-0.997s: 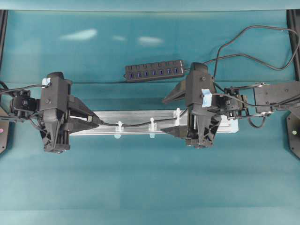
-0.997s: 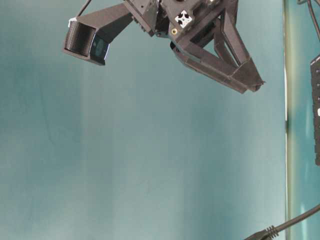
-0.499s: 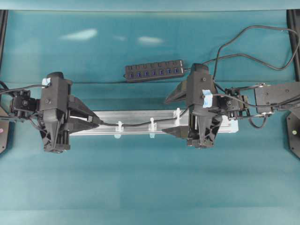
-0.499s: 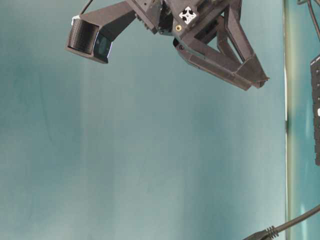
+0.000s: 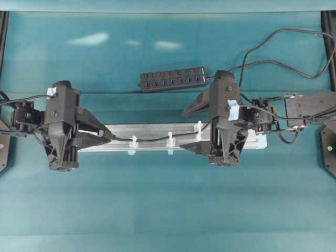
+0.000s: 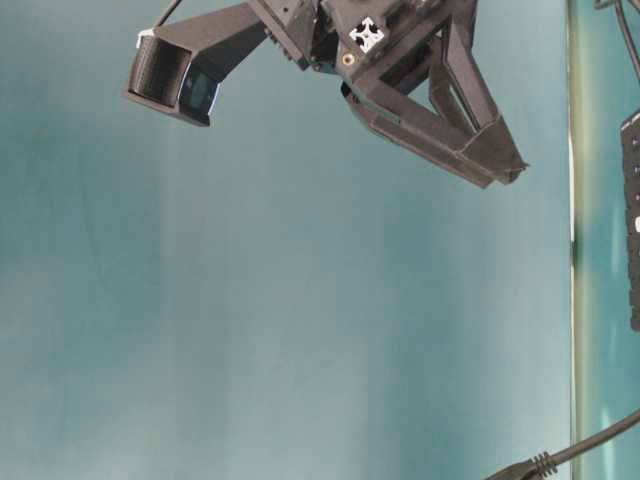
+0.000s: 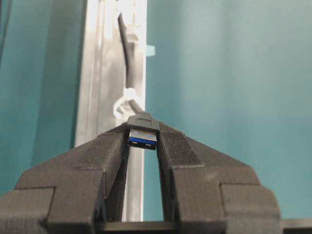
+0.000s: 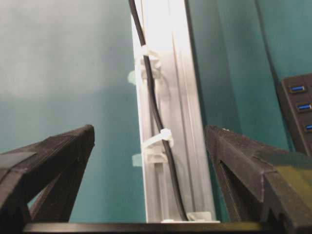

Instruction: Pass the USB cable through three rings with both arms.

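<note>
The USB cable lies along the silver rail and runs through the three rings. Its plug, blue inside, sticks out past the left ring. My left gripper is shut on that plug at the rail's left end. My right gripper is open wide and holds nothing. Its fingers straddle the rail and the cord near the right ring.
A black multi-port hub lies behind the rail. The cable's slack loops over the cloth at the back right. In the table-level view a black finger and a wrist camera hang at the top.
The right arm shifted slightly and came back to almost the same place. The left gripper and the cable have not moved.
</note>
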### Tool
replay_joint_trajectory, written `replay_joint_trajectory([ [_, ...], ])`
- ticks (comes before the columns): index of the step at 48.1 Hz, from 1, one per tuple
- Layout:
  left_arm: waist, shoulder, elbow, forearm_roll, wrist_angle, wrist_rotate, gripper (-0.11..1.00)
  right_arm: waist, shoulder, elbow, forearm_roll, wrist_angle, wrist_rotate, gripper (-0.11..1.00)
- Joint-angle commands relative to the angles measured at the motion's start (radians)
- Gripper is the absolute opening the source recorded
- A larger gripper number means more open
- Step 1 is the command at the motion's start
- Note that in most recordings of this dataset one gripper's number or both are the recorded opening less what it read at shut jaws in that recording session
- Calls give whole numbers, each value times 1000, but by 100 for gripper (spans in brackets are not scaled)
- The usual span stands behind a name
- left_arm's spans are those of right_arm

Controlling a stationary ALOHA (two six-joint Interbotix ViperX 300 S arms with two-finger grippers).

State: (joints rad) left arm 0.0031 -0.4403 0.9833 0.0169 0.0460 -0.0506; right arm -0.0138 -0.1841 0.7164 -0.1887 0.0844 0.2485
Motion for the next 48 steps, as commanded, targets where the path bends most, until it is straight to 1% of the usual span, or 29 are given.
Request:
replay_joint_trajectory([
  [1,-5,-11,-20,2,-5,2,21,3,-14,-8,2,-9,11,91],
  [48,-3,-11,-23,2,14,-3,21,3,-11,-8,2,-9,11,91],
])
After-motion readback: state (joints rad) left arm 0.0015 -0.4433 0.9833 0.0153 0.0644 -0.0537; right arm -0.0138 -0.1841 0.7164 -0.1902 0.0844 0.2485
